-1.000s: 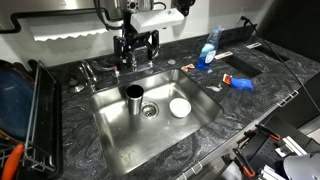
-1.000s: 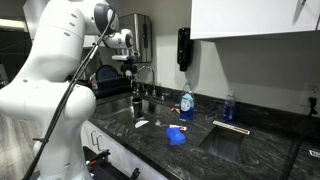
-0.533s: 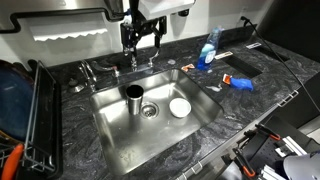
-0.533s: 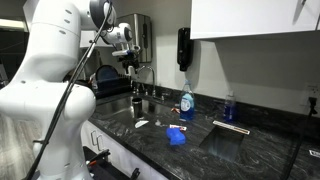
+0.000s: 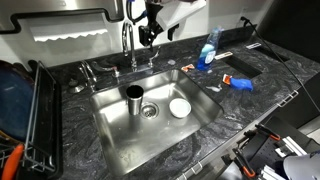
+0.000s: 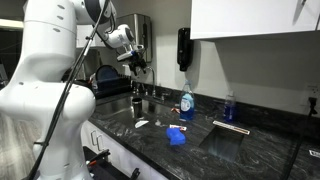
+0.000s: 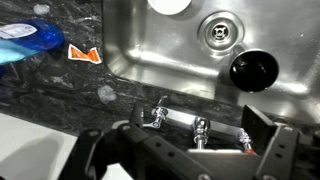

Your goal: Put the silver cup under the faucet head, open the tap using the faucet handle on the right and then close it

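The big white arm [image 6: 50, 60] reaches up high, with its wrist tipped sideways. The steel sink [image 5: 120, 145] lies below it. The faucet [image 5: 126, 45] stands at the sink's 12 o'clock edge. The gripper [image 5: 149, 32] hangs near the faucet's top, jaws apart, holding nothing. The silver cup [image 5: 134, 97] stands in the sink, at 10 o'clock from the drain [image 5: 150, 111].
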You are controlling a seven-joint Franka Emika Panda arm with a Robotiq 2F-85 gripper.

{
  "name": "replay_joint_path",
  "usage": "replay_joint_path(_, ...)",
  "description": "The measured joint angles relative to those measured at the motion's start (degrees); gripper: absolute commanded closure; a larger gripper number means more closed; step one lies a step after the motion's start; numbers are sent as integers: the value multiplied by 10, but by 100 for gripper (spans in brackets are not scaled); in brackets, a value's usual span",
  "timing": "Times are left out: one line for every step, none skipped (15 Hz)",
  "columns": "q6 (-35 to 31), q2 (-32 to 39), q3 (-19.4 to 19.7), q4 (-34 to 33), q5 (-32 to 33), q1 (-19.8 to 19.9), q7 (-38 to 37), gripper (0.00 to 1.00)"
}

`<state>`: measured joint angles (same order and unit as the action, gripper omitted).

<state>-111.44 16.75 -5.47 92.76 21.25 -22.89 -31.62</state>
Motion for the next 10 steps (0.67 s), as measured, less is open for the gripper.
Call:
replay_joint_path(-14,-8,3,16,19,2,-15,0)
replay_joint_path(-22,-15,4,30,30,4,-24,0)
replay_joint_path(-27,-19,5,39,33,6,-28,0)
replay_joint_path(-29,-23,5,44,34,7,-29,0)
replay_joint_path(-30,-25,5,46,34,8,-29,0)
replay_joint_path(-31,-27,5,48,34,7,-29,0)
replay_joint_path(-31,-28,5,49,34,7,-29,0)
replay_joint_path(-30,-28,4,49,34,8,-29,0)
replay_joint_path(-30,-27,4,49,34,8,-28,0)
replay_joint_path(-31,-24,4,48,34,8,-27,0)
